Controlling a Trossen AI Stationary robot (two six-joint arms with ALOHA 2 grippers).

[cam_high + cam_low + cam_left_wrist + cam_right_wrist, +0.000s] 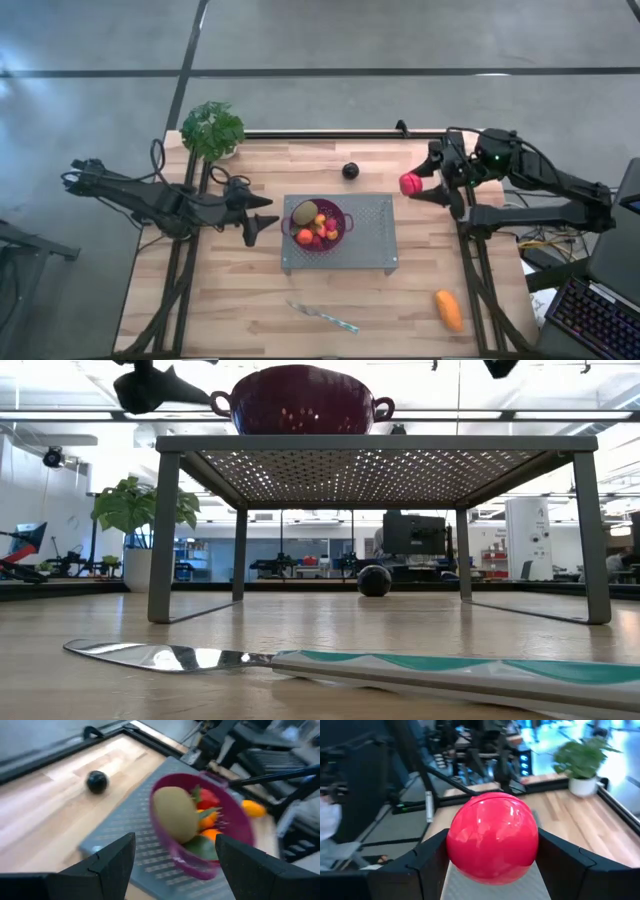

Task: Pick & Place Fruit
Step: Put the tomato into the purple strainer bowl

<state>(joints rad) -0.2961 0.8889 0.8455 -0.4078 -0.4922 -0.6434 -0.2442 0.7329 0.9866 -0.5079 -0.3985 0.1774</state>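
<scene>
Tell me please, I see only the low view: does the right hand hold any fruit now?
Observer: Yes, the right hand is closed on the red ball, to the right of the rack.
Operator: What lies inside the bowl?
Observer: In the bowl lie a kiwi, strawberries and small orange pieces.
Operator: Is other fruit left besides the dark ball?
Observer: Yes, an oblong orange fruit lies near the table's right edge.
</scene>
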